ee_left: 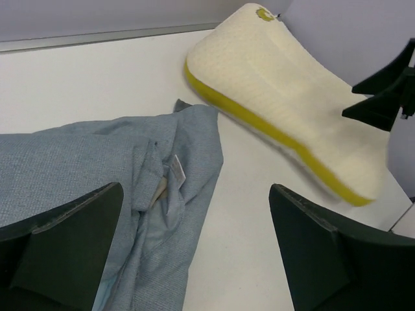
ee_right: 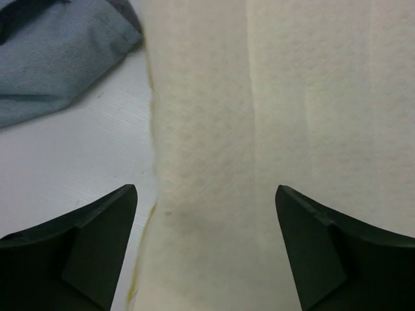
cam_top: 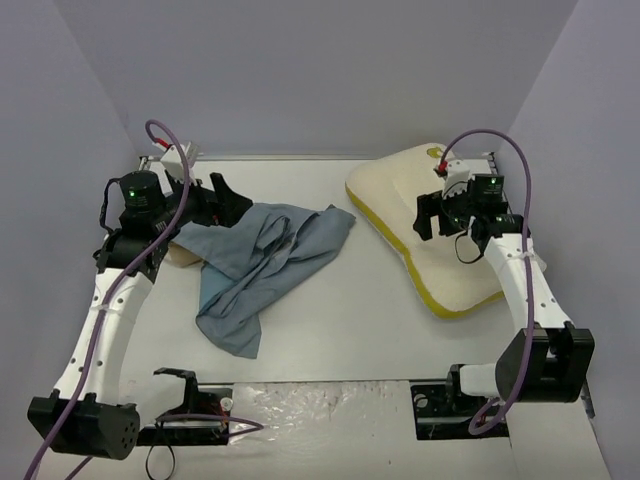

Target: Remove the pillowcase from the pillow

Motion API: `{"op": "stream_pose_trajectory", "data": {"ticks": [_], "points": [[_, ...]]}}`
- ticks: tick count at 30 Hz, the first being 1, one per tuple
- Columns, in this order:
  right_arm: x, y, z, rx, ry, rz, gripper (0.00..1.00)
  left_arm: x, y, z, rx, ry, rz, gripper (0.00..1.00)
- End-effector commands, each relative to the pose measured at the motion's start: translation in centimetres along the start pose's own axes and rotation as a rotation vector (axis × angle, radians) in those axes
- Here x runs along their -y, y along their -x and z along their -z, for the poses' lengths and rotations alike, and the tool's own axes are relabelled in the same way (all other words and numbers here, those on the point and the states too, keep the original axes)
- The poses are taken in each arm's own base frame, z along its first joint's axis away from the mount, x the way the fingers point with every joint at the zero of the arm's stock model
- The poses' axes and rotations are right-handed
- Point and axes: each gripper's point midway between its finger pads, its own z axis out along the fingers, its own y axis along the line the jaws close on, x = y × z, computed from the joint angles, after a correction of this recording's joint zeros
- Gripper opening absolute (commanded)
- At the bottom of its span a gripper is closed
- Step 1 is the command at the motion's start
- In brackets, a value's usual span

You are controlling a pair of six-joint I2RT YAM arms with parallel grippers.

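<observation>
Pillowcase removal, overhead and wrist views. The pillowcase (cam_top: 262, 262) is lying crumpled, blue-grey face up, on the bench (cam_top: 350, 330) left of centre. The bare pillow (cam_top: 385, 190) is resting just beside it at the right rear, its yellow seam showing. The left fingers (ee_left: 65, 246) are standing released above the cloth. The right fingers (ee_right: 71, 253) are hovering spread over the pillow, grasping nothing.

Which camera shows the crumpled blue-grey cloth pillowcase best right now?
The top external view: nearly the whole blue-grey cloth pillowcase shows there, crumpled into folds. The left wrist view shows only one section of it, with a small white tag; the right wrist view catches just a corner at upper left.
</observation>
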Motion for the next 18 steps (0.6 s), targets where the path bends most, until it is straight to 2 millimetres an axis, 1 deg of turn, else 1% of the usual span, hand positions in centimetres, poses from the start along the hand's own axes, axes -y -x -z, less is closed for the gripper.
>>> {"op": "stream_pose_trajectory", "data": {"ticks": [1,2,3,4,5,6,7,8,9,10,13,14,15,16,17,18], "points": [[-2.3,4.8,2.9,0.113,0.128,0.111,0.87,3.2,0.6,1.7,0.049,-0.124,-0.050,0.96],[-2.8,6.2,4.5,0.145,0.139,0.148,0.97,3.7,0.0,2.3,0.058,-0.140,-0.044,0.97],[-3.0,6.9,5.1,0.165,0.134,0.149,1.00,4.1,-0.3,2.7,0.068,-0.150,-0.047,0.95],[-2.7,7.5,5.8,0.181,0.110,0.144,1.00,4.5,-0.5,2.9,0.079,-0.164,-0.055,0.94],[-2.8,8.5,6.9,0.210,0.090,0.125,1.00,5.0,-0.6,3.7,0.099,-0.173,-0.068,0.94],[-2.6,8.8,7.3,0.217,0.068,0.106,1.00,4.8,-1.8,3.7,0.083,-0.172,-0.059,0.94],[-1.9,8.9,7.5,0.216,0.022,0.079,1.00,4.7,-2.5,3.8,0.075,-0.163,-0.053,0.94],[-1.7,8.7,7.6,0.215,0.003,0.038,1.00,4.9,-2.8,4.5,0.084,-0.161,-0.061,0.94],[-1.6,8.5,7.7,0.212,-0.006,0.030,1.00,4.5,-4.1,4.5,0.065,-0.152,-0.060,0.94],[-1.3,8.2,7.9,0.211,-0.031,0.026,1.00,4.5,-4.7,5.0,0.059,-0.139,-0.062,0.94],[-1.3,6.7,8.0,0.197,-0.022,0.090,1.00,3.9,-6.9,5.5,0.021,-0.113,-0.079,0.94],[-1.2,6.6,8.7,0.214,-0.045,0.099,1.00,3.9,-7.0,6.1,0.035,-0.097,-0.094,0.94],[-1.1,6.2,8.8,0.209,-0.048,0.088,1.00,3.8,-7.3,6.3,0.037,-0.088,-0.110,0.94],[-1.1,6.2,9.4,0.224,-0.056,0.087,1.00,3.6,-7.9,6.5,0.028,-0.077,-0.111,0.94],[-1.0,6.3,9.7,0.235,-0.071,0.079,1.00,3.7,-7.8,6.9,0.046,-0.069,-0.127,0.95],[-0.4,6.0,9.8,0.234,-0.113,0.044,1.00,3.6,-7.9,7.1,0.052,-0.065,-0.131,0.94]]}}
